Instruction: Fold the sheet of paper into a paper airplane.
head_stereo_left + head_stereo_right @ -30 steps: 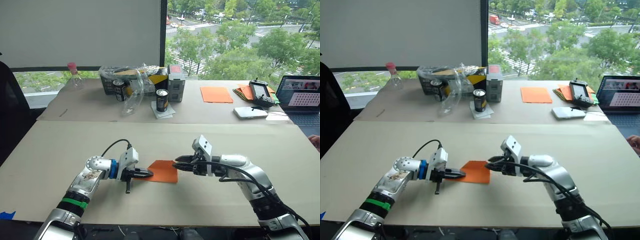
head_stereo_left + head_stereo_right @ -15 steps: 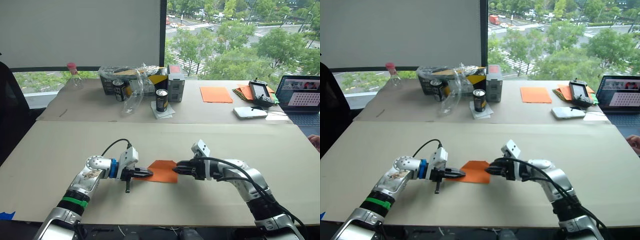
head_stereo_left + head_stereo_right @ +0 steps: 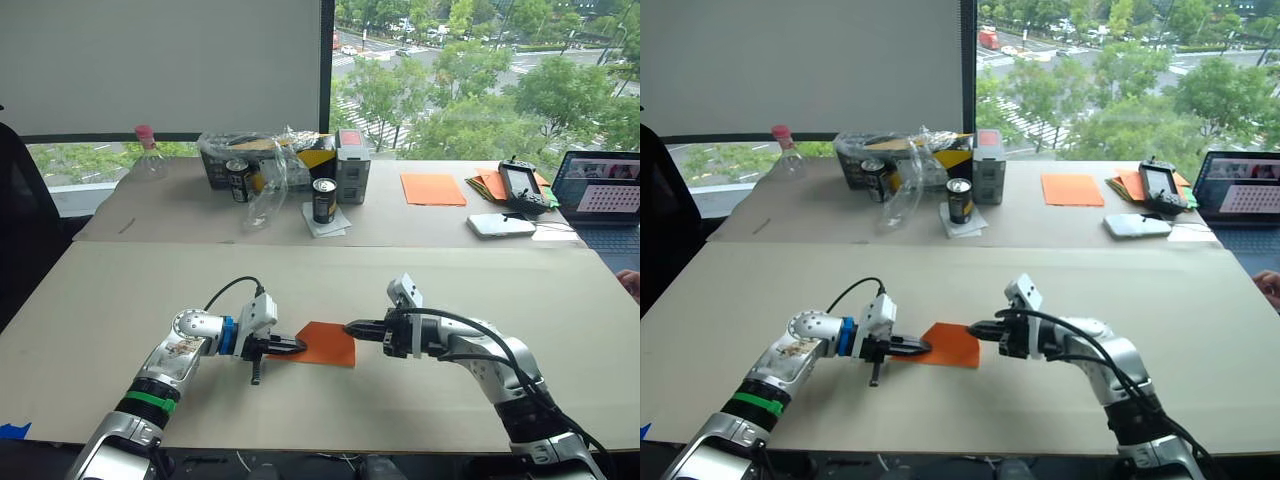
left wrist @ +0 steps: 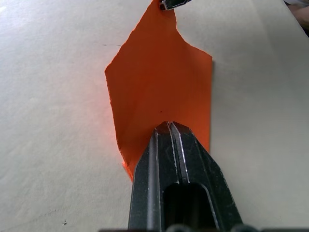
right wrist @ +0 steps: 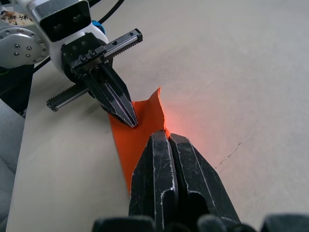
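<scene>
Where closed fingers point(image 4: 170, 129) press, sheet of paper point(image 4: 159, 92) hides.

Both arms reach inward toward the sheet of paper point(image 3: 326, 343), low over the bench point(image 3: 120, 300). The left end effector point(image 3: 300, 346) lies level, fingers pressed together, tips resting on the sheet's left edge. The right end effector point(image 3: 351, 327) points back at it, fingers together, pinching the sheet's far right corner, which lifts slightly.

My left claw point(image 4: 169, 126) covers part of the sheet of paper's point(image 4: 159, 92) left end; its crease lines are indistinct.
</scene>
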Robot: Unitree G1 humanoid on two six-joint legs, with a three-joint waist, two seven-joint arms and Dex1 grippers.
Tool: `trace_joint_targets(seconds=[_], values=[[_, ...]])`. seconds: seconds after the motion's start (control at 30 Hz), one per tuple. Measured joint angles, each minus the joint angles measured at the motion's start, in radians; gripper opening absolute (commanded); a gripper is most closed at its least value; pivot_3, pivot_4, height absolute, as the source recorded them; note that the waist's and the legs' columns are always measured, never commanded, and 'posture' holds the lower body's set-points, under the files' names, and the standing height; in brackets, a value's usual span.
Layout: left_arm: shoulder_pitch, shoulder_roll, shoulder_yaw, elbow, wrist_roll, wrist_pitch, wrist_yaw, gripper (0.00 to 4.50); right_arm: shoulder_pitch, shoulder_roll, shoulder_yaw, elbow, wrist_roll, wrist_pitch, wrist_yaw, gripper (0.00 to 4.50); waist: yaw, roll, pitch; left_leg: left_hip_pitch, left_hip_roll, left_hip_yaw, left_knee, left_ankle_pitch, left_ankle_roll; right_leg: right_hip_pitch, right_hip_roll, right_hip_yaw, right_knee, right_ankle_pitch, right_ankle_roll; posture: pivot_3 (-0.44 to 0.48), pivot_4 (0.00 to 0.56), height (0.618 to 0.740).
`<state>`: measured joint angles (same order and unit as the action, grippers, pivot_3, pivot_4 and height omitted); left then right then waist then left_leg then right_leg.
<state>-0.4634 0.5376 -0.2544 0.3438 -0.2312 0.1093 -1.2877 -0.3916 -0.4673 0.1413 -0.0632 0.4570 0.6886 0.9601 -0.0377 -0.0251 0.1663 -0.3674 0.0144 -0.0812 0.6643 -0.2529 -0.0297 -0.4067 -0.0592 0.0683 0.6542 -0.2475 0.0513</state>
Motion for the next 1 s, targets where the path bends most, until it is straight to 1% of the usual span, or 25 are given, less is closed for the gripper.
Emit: trace_joint_targets(seconds=[0.13,0.33,0.43,0.67,0.77,0.83,0.93,1.0], values=[[-0.007,0.000,-0.003,0.008,0.000,-0.001,-0.001,0.00,0.022,-0.025,0.018,-0.033,-0.023,-0.046,0.009,0.03,0.001,0.000,0.000,0.000,0.000,0.000,0.000,0.000,0.000,0.000,0.000,0.000,-0.001,0.000,0.000,0.000,0.150,0.720],[-0.013,0.000,-0.003,0.018,0.000,-0.002,-0.010,0.00,0.071,-0.067,0.093,-0.074,-0.155,-0.290,0.043,0.03,-0.002,0.000,0.000,0.000,0.000,0.000,-0.002,0.000,0.000,0.001,0.000,0.000,-0.005,0.000,0.001,0.000,0.150,0.720],[-0.015,0.000,-0.003,0.020,0.000,-0.002,-0.014,0.00,0.078,-0.099,0.144,-0.074,-0.252,-0.437,0.061,0.03,-0.002,0.000,0.000,0.000,0.000,0.000,-0.002,0.000,0.000,0.001,0.000,0.000,-0.006,0.000,0.002,0.000,0.150,0.720],[-0.014,0.004,-0.002,0.017,0.000,0.002,-0.016,0.00,0.085,-0.111,0.221,-0.018,-0.404,-0.652,0.065,0.03,-0.004,0.000,0.000,0.000,0.000,0.000,-0.002,0.000,0.000,0.001,0.000,0.000,-0.006,0.000,0.001,0.000,0.150,0.720],[-0.010,0.010,0.006,0.008,-0.006,0.023,-0.018,0.00,0.082,-0.109,0.242,0.017,-0.439,-0.708,0.062,0.03,-0.004,0.000,0.000,0.000,0.000,0.000,-0.002,0.000,0.000,0.001,0.000,0.000,-0.006,0.000,0.001,0.000,0.150,0.720],[-0.003,0.029,0.018,-0.006,-0.021,0.054,-0.034,0.00,0.077,-0.106,0.246,0.025,-0.449,-0.726,0.062,0.03,-0.006,0.000,0.000,0.000,0.000,0.000,-0.003,0.000,0.000,0.001,0.000,0.000,-0.007,0.000,0.001,0.000,0.150,0.720],[0.024,0.073,0.052,-0.030,-0.067,0.129,-0.073,0.00,0.074,-0.104,0.248,0.036,-0.455,-0.747,0.064,0.03,-0.008,0.000,0.000,0.000,0.001,0.000,-0.004,0.000,0.000,0.000,0.000,0.000,-0.007,0.000,0.001,0.000,0.150,0.720],[0.032,0.081,0.078,-0.034,-0.096,0.180,-0.083,0.00,0.068,-0.106,0.247,0.043,-0.460,-0.754,0.066,0.03,-0.006,0.000,0.000,0.000,0.000,0.000,-0.004,0.000,0.000,0.000,0.000,0.000,-0.007,0.000,0.001,0.000,0.150,0.720]])
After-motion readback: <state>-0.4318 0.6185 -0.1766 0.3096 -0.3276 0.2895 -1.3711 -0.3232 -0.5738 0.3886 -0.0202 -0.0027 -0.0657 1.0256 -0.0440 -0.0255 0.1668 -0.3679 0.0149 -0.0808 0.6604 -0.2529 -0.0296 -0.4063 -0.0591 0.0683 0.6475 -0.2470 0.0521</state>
